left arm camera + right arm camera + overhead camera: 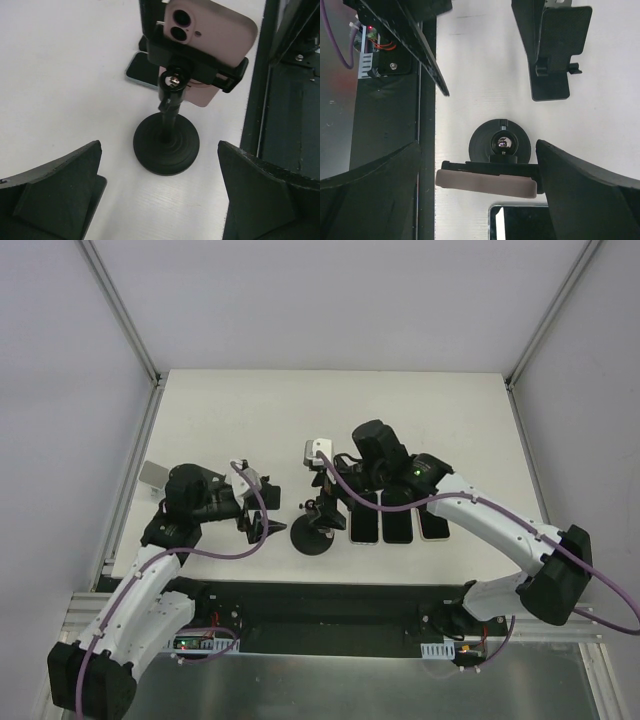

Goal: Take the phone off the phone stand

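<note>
A phone in a pink case [210, 31] is clamped sideways in a black phone stand [166, 145] with a round base, near the table's front edge [315, 535]. My right gripper [480, 200] is open and hangs over the stand from above. Its fingers [590, 195] stand on either side of the phone's pink edge [487, 182], not gripping it. My left gripper [160, 200] is open and empty, high over the table just left of the stand's base. In the top view it sits at the stand's left [262, 523], and the right gripper [335, 490] is above the clamp.
Three dark phones [398, 525] lie flat side by side right of the stand, under the right arm. One of them shows behind the stand [137, 70]. A small white box [155, 475] sits at the table's left edge. The black front rail [257, 100] runs close by the stand.
</note>
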{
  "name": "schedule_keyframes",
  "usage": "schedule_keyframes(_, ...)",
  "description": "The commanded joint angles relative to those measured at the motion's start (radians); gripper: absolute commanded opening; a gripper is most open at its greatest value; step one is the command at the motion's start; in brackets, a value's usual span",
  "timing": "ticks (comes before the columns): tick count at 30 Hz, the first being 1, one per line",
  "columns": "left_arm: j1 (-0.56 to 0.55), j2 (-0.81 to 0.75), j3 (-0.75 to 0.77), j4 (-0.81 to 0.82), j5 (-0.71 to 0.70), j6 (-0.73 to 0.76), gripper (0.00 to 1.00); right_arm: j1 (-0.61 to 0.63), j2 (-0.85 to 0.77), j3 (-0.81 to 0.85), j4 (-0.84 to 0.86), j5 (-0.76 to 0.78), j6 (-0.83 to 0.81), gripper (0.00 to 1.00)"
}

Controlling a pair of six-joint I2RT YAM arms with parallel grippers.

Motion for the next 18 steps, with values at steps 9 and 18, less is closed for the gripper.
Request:
schedule_keyframes(9,-0.21,0.254,0.136,0.051,-0.005,0.128,0.98,-0.044,-0.188,-0.008,0.098,0.271,0.134,0.96)
schedule_keyframes(18,-0.216,0.475,0.221,0.125,0.099,0.149,0.93,-0.253,-0.406,-0.249,0.284,0.525,0.49,0.96)
